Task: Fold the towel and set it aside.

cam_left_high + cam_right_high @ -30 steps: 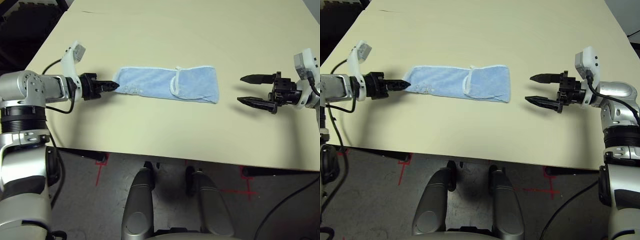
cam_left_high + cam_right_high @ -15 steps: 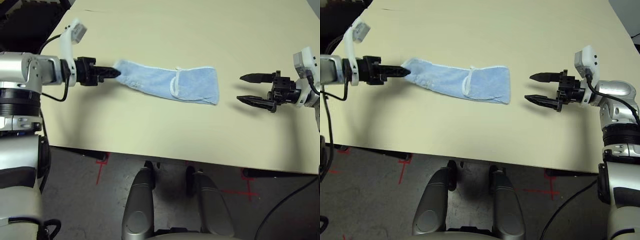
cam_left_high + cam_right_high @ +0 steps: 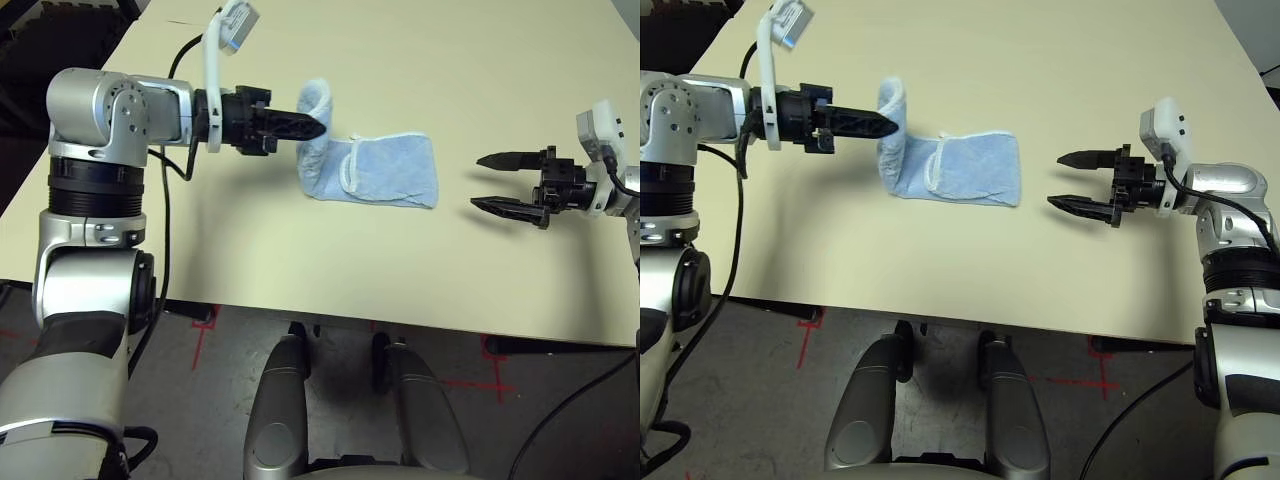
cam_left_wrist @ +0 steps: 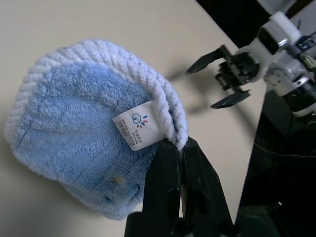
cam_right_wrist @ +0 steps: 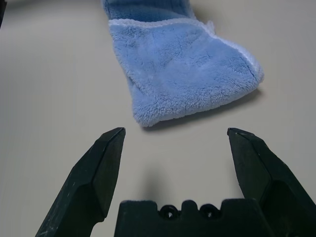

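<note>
— What's the left claw (image 3: 312, 127) doing?

— Its two black fingers are pinched tight on the white-edged corner of the towel (image 3: 375, 172), right beside the little white tag (image 4: 137, 124). That end is lifted off the counter (image 3: 300, 260) and curls over toward the middle of the cloth.

— And the rest of the towel?

— The other end lies flat on the counter, a folded light-blue strip with white stitching along its edge, between the two arms and nearer the left one.

— The right claw (image 3: 497, 183)?

— Wide open, nothing between its fingers. It hovers over bare counter, pointing at the towel's flat end, near it but apart.

— Anything else on the counter?

— Just the shadows of both arms.
</note>
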Available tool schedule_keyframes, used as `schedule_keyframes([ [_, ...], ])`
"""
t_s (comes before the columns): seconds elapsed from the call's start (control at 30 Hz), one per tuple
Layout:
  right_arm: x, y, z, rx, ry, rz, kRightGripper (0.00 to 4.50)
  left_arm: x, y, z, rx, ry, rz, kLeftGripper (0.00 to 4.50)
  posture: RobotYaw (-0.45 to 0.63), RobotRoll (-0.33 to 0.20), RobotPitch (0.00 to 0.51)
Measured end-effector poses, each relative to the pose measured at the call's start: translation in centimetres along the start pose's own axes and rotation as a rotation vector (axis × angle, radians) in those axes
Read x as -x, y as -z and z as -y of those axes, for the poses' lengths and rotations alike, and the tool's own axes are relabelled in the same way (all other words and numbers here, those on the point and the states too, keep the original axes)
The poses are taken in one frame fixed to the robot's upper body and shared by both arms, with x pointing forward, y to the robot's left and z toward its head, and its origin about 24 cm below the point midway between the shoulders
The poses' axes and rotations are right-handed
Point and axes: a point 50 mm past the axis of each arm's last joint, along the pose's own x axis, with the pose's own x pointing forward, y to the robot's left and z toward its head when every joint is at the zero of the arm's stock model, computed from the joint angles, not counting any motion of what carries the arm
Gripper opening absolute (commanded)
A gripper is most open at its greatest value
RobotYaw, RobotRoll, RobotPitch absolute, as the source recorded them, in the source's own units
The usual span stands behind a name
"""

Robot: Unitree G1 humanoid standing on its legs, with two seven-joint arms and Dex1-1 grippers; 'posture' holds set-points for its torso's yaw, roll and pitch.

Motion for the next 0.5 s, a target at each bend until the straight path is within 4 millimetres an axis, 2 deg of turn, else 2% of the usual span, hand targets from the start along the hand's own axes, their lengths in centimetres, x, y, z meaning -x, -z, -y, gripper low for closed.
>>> schedule_keyframes([
  [0.27, 0.0, 0.0, 0.0, 0.001, 0.002, 0.001, 4.50, -2.8, 0.1, 0.6, -0.006, 0.037, 0.005, 0.04, 0.06, 0.000, 0.261],
  [0.5, 0.0, 0.0, 0.0, 0.002, 0.005, 0.002, 4.50, -4.8, -0.5, -0.2, -0.010, -0.020, 0.029, 0.04, 0.06, 0.000, 0.263],
])
